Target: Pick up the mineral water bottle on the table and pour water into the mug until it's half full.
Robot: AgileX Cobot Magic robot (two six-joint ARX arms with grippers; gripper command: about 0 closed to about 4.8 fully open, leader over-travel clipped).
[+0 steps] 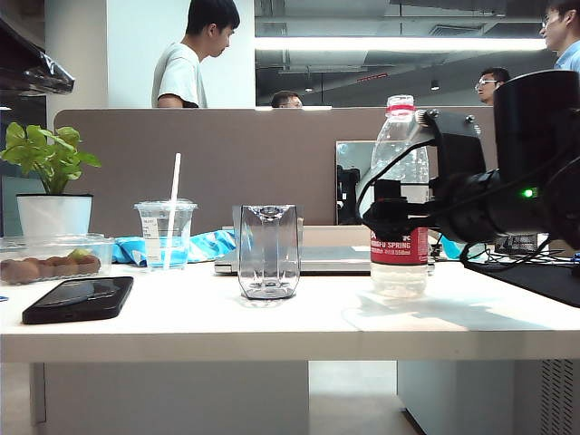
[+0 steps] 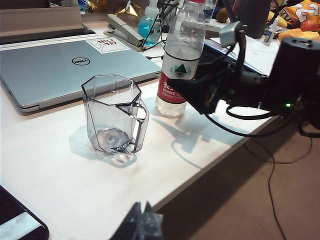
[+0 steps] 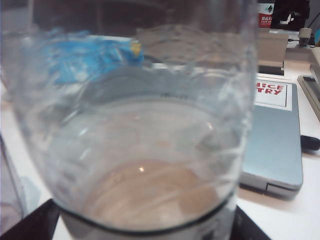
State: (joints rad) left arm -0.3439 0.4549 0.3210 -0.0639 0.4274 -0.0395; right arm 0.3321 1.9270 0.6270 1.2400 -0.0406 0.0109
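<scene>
The mineral water bottle stands upright on the white table, right of the mug. The mug is clear, faceted and looks empty. My right gripper is level at the red label, jaws open, one finger on each side of the bottle. In the right wrist view the bottle fills the picture, with clear water in it, and my right gripper shows only as dark fingertips at the corners. My left gripper hangs shut near the table's front edge, apart from the mug.
A silver laptop lies behind the mug. At the left are a black phone, a plastic cup with a straw, a food container and a potted plant. A stapler lies behind the laptop.
</scene>
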